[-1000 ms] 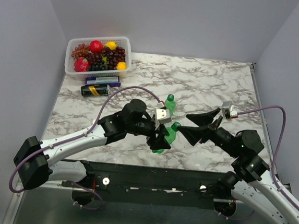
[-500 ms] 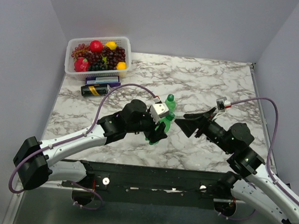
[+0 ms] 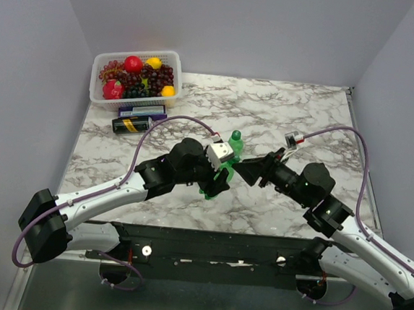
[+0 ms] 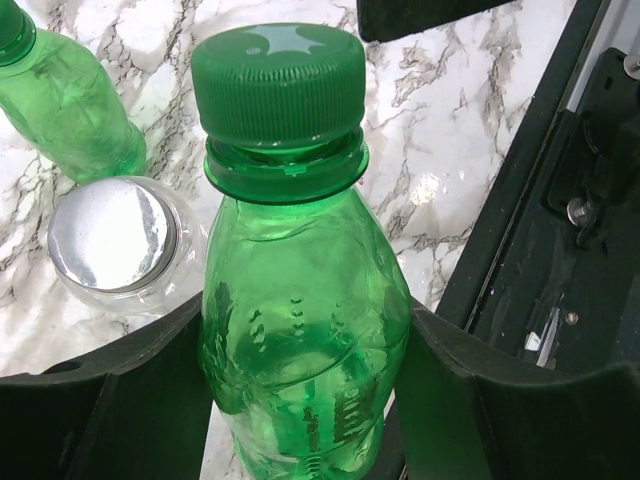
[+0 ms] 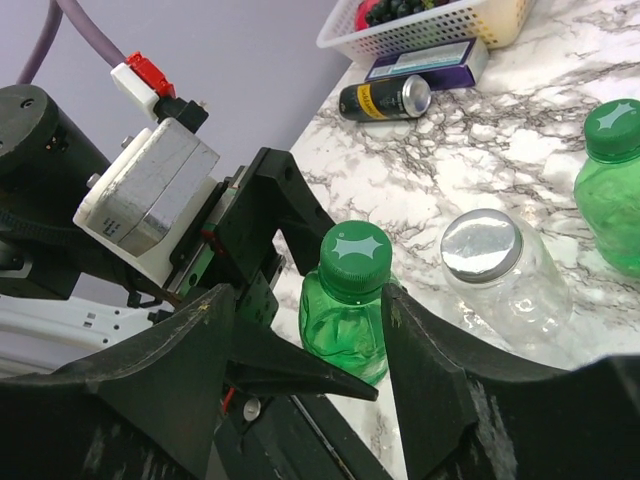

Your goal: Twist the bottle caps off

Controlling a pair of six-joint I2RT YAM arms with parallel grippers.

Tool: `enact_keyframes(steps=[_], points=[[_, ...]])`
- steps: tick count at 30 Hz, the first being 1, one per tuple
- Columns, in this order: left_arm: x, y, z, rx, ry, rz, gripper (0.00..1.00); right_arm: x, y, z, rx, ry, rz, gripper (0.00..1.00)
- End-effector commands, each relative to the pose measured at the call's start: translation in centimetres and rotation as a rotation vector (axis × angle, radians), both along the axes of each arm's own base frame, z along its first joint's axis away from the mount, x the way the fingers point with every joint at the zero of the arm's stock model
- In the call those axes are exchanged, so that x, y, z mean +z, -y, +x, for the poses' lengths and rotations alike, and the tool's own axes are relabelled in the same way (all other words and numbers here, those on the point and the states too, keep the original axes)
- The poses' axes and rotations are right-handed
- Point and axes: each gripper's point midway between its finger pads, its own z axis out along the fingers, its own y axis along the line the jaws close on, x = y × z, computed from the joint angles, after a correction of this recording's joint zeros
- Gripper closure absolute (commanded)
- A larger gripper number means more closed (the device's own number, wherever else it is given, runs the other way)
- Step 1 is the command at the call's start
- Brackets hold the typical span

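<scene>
My left gripper point(image 4: 305, 400) is shut on the body of a translucent green bottle point(image 4: 300, 320), which stands upright with its dark green cap point(image 4: 277, 80) on. In the top view the left gripper point(image 3: 216, 183) holds it near the table's middle. My right gripper point(image 5: 305, 300) is open and straddles that cap point(image 5: 355, 258). Its right finger sits close to the cap and its left finger stands well off. Just behind lie a squat clear bottle point(image 5: 515, 295) with a silvery cap point(image 5: 482, 245) and a second green bottle point(image 5: 610, 215), capped point(image 5: 616, 128).
A white basket point(image 3: 96, 94) of fruit stands at the back left. In front of it are a purple box point(image 3: 142, 110) and a dark can with a yellow label point(image 3: 132, 124) lying on its side. The table's black front rail point(image 3: 207, 238) runs in front of the held bottle.
My right arm has swung left to the held bottle and its jaws have narrowed round the cap. The left gripper shifted the bottle slightly away, then held still.
</scene>
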Motion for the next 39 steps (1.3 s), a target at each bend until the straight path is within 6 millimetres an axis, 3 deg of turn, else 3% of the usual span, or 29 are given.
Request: enact_keyframes(steps=[1,28,39], points=[[1.4,0.4,0.6,0.013,0.033,-0.026,0.98,1.1,-0.4,0.5,-0.016,0.004,0.029,0.32],[0.7,1.1,0.2,-0.018,0.004,-0.019,0.98,1.9,-2.7,1.0,0.052,0.025,0.057,0.36],[0.7,1.3,0.0,-0.030,0.000,-0.026,0.98,1.4,-3.8,1.5,0.067,0.014,0.049,0.38]])
